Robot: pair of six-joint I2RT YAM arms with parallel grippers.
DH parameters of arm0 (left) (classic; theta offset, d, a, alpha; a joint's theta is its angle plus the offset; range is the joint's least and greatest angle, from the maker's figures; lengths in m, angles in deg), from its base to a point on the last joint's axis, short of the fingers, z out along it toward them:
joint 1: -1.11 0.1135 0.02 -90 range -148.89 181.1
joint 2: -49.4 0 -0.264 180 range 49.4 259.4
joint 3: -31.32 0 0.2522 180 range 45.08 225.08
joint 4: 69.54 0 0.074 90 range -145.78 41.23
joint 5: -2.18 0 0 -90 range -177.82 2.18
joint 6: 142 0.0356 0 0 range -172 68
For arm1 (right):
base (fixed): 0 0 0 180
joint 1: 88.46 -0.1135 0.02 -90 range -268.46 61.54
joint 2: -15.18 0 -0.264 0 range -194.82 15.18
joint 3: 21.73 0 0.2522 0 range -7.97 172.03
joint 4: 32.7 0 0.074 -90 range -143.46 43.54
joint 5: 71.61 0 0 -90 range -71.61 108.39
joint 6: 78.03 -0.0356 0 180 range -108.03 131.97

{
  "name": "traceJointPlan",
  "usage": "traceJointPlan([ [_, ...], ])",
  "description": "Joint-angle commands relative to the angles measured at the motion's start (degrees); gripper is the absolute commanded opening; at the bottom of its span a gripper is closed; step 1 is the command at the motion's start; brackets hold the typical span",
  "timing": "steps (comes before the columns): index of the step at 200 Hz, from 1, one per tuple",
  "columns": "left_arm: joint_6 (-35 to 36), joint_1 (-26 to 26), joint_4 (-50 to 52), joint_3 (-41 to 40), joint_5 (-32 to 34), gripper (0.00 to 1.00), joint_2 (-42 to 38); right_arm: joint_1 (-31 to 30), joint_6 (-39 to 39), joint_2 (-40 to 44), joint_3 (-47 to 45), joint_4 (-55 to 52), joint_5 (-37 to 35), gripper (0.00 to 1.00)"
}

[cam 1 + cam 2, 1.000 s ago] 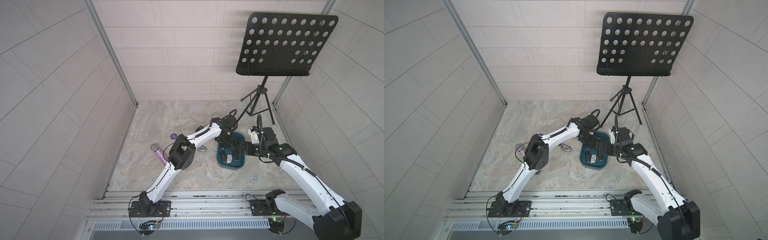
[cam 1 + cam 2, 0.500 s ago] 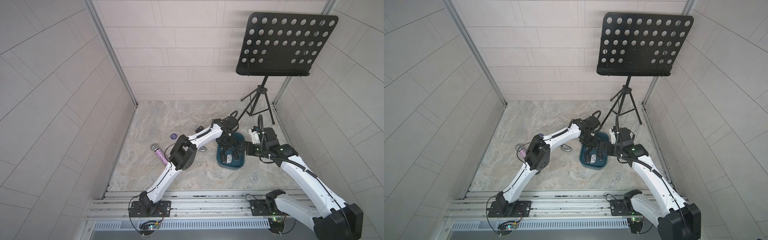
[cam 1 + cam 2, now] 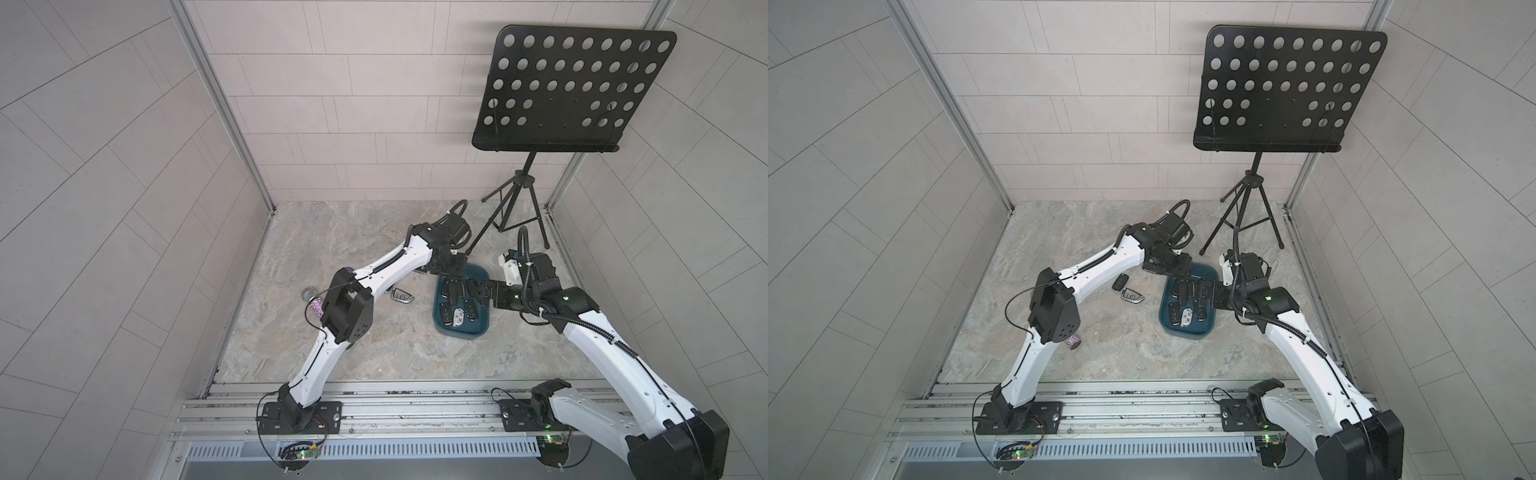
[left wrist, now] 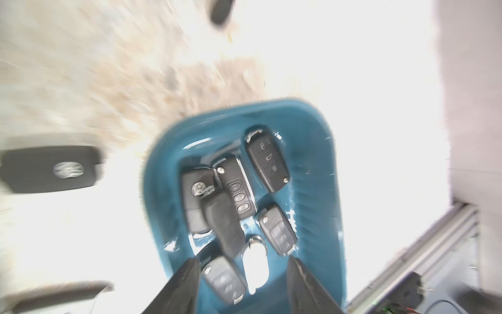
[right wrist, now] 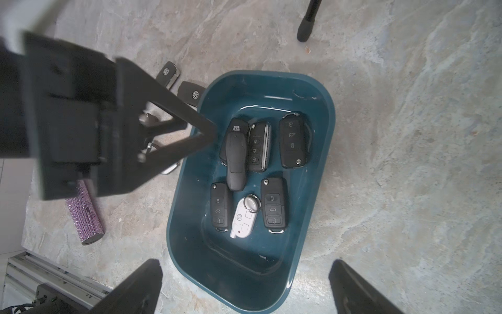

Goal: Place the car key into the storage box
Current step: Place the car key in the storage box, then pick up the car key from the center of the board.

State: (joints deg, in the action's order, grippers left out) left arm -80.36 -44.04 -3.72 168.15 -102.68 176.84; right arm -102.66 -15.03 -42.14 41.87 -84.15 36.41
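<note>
The storage box [image 5: 320,152] is a dark teal tray on the stone floor, seen in both top views [image 3: 461,330] [image 3: 1183,333]. Several key fobs lie inside. A plain black car key [image 5: 235,163] [image 4: 225,225] rests slanted across two of them, touching no finger. My left gripper [image 5: 207,135] [image 4: 244,285] [image 3: 451,272] hovers over the box's far left corner, open and empty. My right gripper [image 5: 245,288] [image 3: 484,291] is open wide. Its fingers stand on either side of one short end of the box, holding nothing.
Two black VW fobs [image 5: 168,74] [image 5: 191,93] lie on the floor beside the box, and a silver-trimmed fob [image 3: 402,296] lies further left. A pink glitter cylinder [image 5: 85,214] sits near the left arm. A music stand [image 3: 557,91] has a tripod foot [image 5: 305,27] close behind the box.
My left gripper has opened over the box and no longer holds a key. The right arm has stayed put.
</note>
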Motion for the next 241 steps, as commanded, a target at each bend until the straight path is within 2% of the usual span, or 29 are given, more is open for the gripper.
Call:
traceJointPlan([
  [1, -1.6, 2.1, -1.4, -4.9, 2.8, 0.61, -6.3, 0.1, 0.6, 0.8, 0.8, 1.7, 1.5, 1.00],
  [23, -2.9, 4.7, -3.5, -11.3, 3.0, 0.66, -11.5, 0.0, 1.0, -0.5, 0.8, 4.2, 4.0, 1.00],
  [38, -3.4, 6.7, -5.4, -16.4, 2.4, 0.72, -15.4, -1.1, 1.3, -2.1, 1.2, 5.2, 4.3, 1.00],
  [55, -3.5, 9.2, -6.5, -21.4, 2.6, 0.83, -19.2, -3.3, 1.0, -4.0, 1.7, 6.9, 2.8, 1.00],
  [59, -3.3, 9.9, -6.6, -22.4, 2.7, 0.88, -20.0, -3.8, 0.9, -4.5, 1.8, 7.4, 2.6, 1.00],
  [64, -3.1, 10.6, -6.6, -23.5, 2.9, 0.98, -21.0, -4.7, 0.9, -5.1, 2.1, 7.9, 2.2, 1.00],
  [68, -3.0, 11.3, -6.6, -24.4, 3.1, 1.00, -21.7, -5.3, 0.9, -5.6, 2.3, 8.3, 1.9, 1.00],
  [152, -2.2, 26.6, -9.3, -44.6, -1.7, 1.00, -36.5, -19.8, 8.5, -25.8, 14.6, 10.3, -3.4, 1.00],
  [186, -4.0, 32.7, -11.6, -52.8, -1.2, 1.00, -42.1, -24.5, 12.9, -35.5, 21.6, 8.6, -5.8, 0.97],
  [241, -5.5, 36.8, -13.4, -59.3, -3.7, 1.00, -43.7, -29.0, 20.2, -50.7, 34.8, 0.9, -9.8, 0.94],
])
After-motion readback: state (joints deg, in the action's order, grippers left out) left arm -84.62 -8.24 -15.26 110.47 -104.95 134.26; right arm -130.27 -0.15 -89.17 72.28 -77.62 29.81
